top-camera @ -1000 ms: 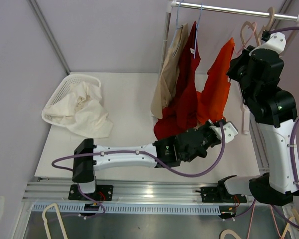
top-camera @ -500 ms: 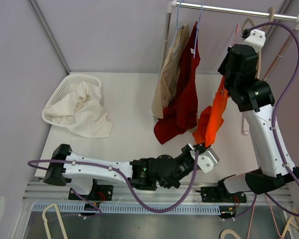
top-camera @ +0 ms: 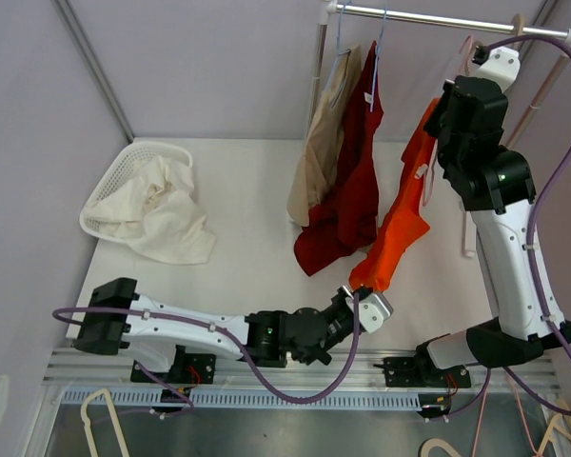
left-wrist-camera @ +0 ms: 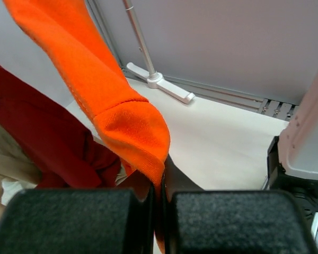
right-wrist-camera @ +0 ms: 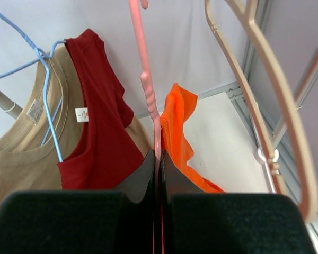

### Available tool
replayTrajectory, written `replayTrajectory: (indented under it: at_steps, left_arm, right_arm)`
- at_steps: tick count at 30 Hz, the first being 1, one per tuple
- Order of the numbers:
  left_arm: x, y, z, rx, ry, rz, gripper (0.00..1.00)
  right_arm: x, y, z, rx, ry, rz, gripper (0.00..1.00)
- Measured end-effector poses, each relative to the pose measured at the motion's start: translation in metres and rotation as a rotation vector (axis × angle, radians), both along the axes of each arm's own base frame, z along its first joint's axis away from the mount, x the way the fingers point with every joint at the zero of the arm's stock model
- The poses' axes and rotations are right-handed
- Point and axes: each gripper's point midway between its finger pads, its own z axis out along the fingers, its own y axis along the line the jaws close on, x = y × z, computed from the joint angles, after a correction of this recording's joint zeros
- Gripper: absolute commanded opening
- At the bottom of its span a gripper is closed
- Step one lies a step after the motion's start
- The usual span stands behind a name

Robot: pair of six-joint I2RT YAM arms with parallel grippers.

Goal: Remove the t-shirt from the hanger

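While the orange cotton t-shirt [top-camera: 400,224] hangs stretched, we pinch its lowest end.
From above, it slants from near the silver metal rail [top-camera: 447,21] down to our left gripper [top-camera: 357,291] at the flat white table's [top-camera: 247,190] front. Left wrist: its fingers [left-wrist-camera: 69,222] squeeze the cloth. Right wrist: our right gripper [right-wrist-camera: 158,159] clamps the pink plastic hanger [right-wrist-camera: 144,79].

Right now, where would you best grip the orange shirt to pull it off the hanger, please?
Take the orange shirt by its low hem corner, from the near side. That corner is beside the red shirt, a thick folded edge. The left gripper pinches it there, and the right gripper clamps the hanger.
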Motion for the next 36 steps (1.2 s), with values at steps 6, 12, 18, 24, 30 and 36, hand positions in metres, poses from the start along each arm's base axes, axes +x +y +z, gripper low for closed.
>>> replayTrajectory:
  at_steps: [6,12,18,24,30,36]
  left_arm:
    - [0.012,-0.015,-0.002,-0.020,0.041,0.016,0.01]
    - [0.098,-0.028,0.005,-0.006,0.096,0.079,0.01]
    - [0.239,-0.019,0.115,-0.155,0.128,0.253,0.01]
    - [0.245,-0.016,0.137,-0.176,0.224,0.199,0.01]
    - [0.197,-0.019,0.090,0.001,0.351,0.041,0.01]
    - [0.170,0.010,0.144,-0.006,0.326,-0.038,0.03]
  right_arm:
    - [-0.009,0.004,0.021,0.048,-0.016,0.046,0.00]
    - [-0.029,0.019,0.019,0.149,0.002,0.141,0.00]
    - [-0.066,0.026,0.013,0.207,0.033,0.231,0.00]
    - [-0.080,0.014,0.031,0.176,-0.023,0.213,0.00]
    - [-0.044,0.005,0.045,0.086,-0.071,0.158,0.00]
    - [0.009,0.007,0.028,0.010,-0.064,0.195,0.00]
